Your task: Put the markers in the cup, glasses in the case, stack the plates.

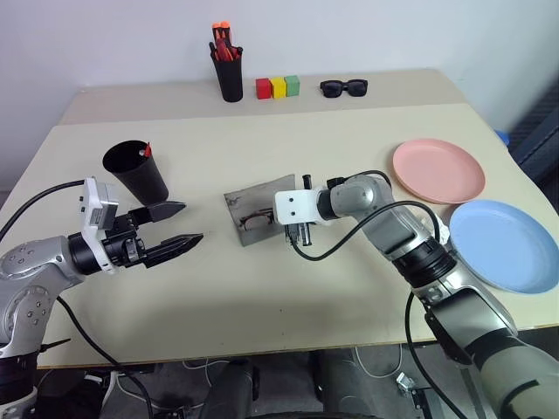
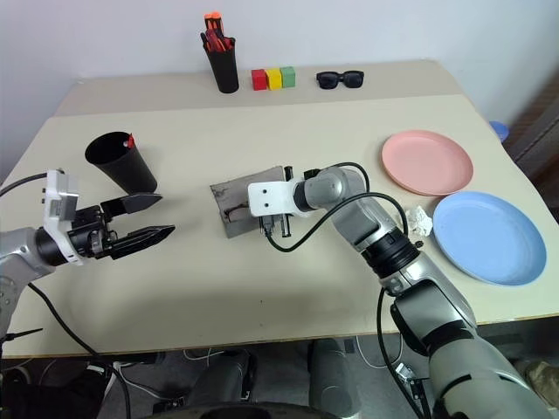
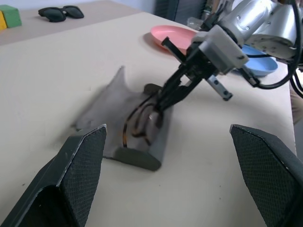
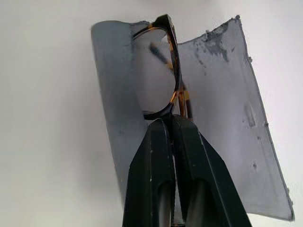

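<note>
The grey case [image 1: 253,202] lies open in the middle of the table, its lid spread flat. The dark-framed glasses [image 3: 139,125] rest tilted in the case's trough. My right gripper [image 4: 173,118] is shut on the glasses' frame, reaching down over the case from the right. The salmon pink plate [image 1: 437,170] and the light blue plate [image 1: 507,246] lie side by side at the right, apart. The black cup [image 1: 135,173] stands at the left with a red-tipped marker [image 1: 147,150] sticking out of it. My left gripper [image 1: 179,225] hovers open just right of the cup, holding nothing.
At the back stand a black pen holder [image 1: 231,74] with orange-red capped pens, three coloured blocks [image 1: 278,86] and black sunglasses [image 1: 343,86]. A crumpled white scrap [image 2: 420,220] lies between my right arm and the blue plate.
</note>
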